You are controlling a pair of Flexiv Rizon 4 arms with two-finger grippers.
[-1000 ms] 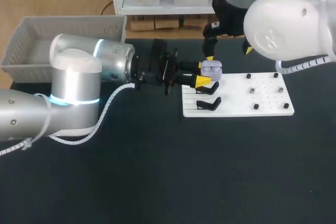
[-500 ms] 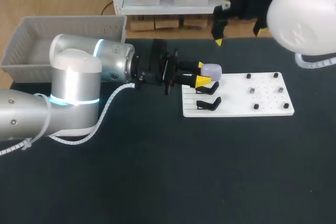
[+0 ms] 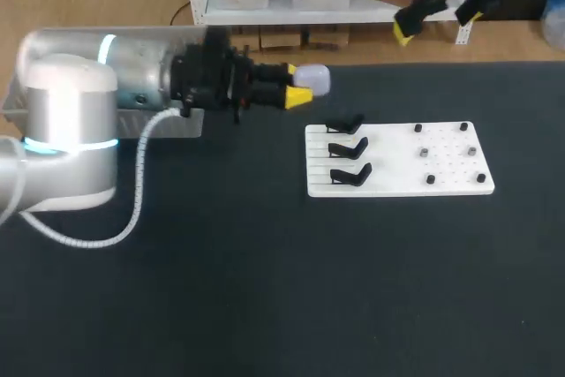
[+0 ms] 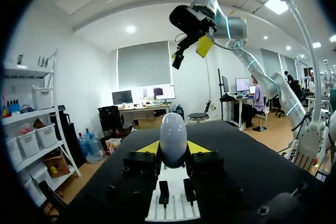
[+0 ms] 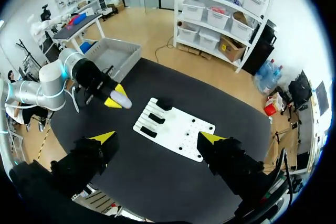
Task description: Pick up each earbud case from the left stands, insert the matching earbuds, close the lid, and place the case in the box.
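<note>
Currently, left gripper [image 3: 296,87]: clenched on the earbud case, one yellow tip on each side of it; it hangs above the table, with the arm coming in level from the left.
Earbud case [image 3: 314,79]: pale lavender-grey, smooth and rounded, with its lid down. It juts out past the yellow tips. In the left wrist view the case [image 4: 173,137] stands upright between the fingers [image 4: 148,147].
Position of case: over the table, off the board, between the board and the box. The right wrist view shows it [image 5: 122,99] in that gap.
Right gripper [image 3: 434,28]: released, with its fingers spread wide and nothing between them. It is raised high beyond the table's far edge, well apart from the case.
Board [image 3: 397,174]: white, rectangular, flat on the table to the right of the case.
Stands [image 3: 349,147]: three, black, in a column along the board's left side.
Small dark pieces [image 3: 425,153]: six, spread over the board's right half; too small to tell what they are.
Box [image 5: 126,48]: grey, with ribbed walls, at the table's far left corner behind the left arm.
Table [image 3: 265,289]: black surface.
</note>
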